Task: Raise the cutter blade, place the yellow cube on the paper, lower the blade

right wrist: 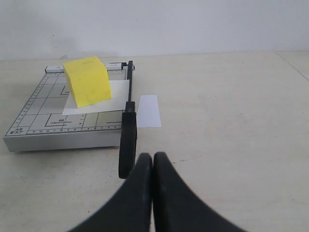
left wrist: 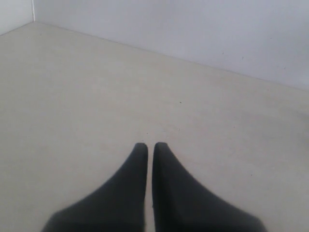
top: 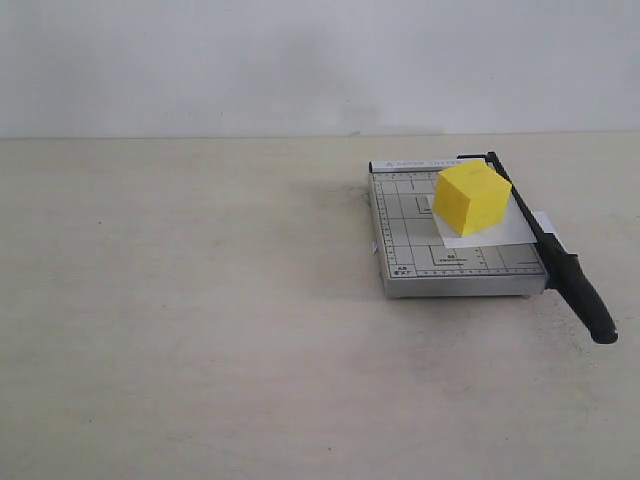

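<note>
The yellow cube [top: 471, 199] [right wrist: 87, 80] rests on the white paper [top: 492, 230] [right wrist: 118, 94], which lies on the grey gridded cutter base [top: 400, 250] [right wrist: 29, 123]. The cutter blade [top: 560, 262] [right wrist: 128, 137] lies flat along the base's right edge, its thick black handle pointing toward the front. A strip of paper [right wrist: 148, 110] sticks out past the blade. My right gripper [right wrist: 153, 155] is shut and empty, just short of the handle's end. Over bare table, my left gripper [left wrist: 150, 144] is shut and empty. Neither gripper shows in the exterior view.
The cutter stands on a pale beige table [top: 180, 330], right of the middle. A white wall [top: 300, 60] runs along the table's far edge.
</note>
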Robot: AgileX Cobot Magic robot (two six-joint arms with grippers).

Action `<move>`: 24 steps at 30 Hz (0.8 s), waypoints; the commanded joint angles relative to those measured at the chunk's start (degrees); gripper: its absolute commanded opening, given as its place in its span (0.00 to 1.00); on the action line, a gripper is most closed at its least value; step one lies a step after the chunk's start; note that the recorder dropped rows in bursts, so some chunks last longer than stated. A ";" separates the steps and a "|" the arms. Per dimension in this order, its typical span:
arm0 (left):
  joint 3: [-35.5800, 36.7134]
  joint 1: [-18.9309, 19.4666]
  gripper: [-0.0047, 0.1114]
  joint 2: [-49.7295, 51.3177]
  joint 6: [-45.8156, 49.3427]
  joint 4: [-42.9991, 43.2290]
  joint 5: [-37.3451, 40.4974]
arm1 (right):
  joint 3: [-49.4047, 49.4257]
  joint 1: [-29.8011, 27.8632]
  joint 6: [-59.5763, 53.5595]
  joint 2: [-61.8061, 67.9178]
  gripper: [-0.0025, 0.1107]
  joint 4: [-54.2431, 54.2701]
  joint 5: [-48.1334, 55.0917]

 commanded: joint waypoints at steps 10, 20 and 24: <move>-0.18 1.94 0.08 -0.19 -0.07 -1.65 3.73 | 0.28 -0.12 -0.42 -0.20 0.02 0.15 -0.48; -0.18 2.04 0.08 -0.19 -0.18 -1.65 3.74 | 0.28 -0.12 -0.42 -0.20 0.02 0.15 -0.48; -0.18 2.04 0.08 -0.19 -0.18 -1.65 3.74 | 0.28 -0.12 -0.42 -0.20 0.02 0.15 -0.48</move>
